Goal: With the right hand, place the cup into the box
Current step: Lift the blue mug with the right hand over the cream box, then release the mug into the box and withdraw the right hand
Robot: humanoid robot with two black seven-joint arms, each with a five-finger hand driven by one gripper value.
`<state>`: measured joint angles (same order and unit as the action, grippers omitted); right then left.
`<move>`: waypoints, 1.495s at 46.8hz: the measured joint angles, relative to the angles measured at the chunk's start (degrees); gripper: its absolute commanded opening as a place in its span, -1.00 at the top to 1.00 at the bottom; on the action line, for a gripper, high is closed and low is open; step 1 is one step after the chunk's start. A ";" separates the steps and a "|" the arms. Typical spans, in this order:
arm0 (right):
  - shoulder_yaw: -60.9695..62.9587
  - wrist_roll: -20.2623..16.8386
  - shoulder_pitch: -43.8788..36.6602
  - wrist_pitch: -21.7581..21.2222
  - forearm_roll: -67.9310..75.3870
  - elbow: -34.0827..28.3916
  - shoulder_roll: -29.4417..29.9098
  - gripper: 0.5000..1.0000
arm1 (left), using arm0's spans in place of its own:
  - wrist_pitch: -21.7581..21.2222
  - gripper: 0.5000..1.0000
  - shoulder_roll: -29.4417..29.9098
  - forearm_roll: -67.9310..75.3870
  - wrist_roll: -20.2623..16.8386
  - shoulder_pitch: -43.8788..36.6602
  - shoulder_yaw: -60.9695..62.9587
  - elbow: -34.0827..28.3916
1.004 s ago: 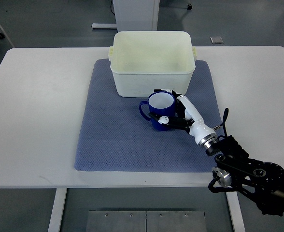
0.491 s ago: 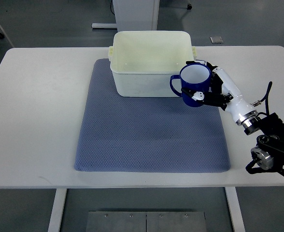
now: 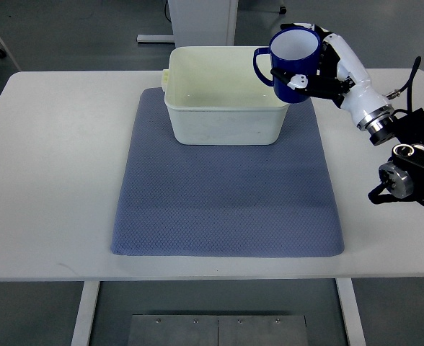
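- Blue cup (image 3: 293,61), upright with handle pointing left, hangs over the cream box's (image 3: 226,119) right rear corner.
- Right hand (image 3: 326,63) has its fingers wrapped round the cup.
- Box sits on a grey-blue mat (image 3: 226,209).

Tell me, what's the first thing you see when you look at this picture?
The bright blue cup jumps out first, held upright in the robot's right hand above the far right corner of the cream box. The box sits at the far end of a blue-grey mat on the white table.
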<state>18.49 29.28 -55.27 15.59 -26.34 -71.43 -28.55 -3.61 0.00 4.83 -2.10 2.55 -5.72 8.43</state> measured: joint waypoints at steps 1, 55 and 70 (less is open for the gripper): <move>-0.15 -0.28 -0.48 0.00 0.25 0.53 0.27 1.00 | 0.00 -1.00 0.00 0.00 0.00 -0.01 0.00 0.00; 0.06 -9.06 -6.67 2.54 1.20 26.64 24.59 1.00 | 0.00 -1.00 0.00 0.00 0.00 0.00 0.01 0.00; 0.13 -8.89 -6.52 2.51 1.20 26.61 24.87 -0.32 | 0.00 -1.00 0.00 0.00 0.00 0.00 0.01 0.00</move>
<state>18.62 20.39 -61.79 18.11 -25.14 -44.83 -3.69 -3.60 0.00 4.83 -2.10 2.55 -5.71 8.43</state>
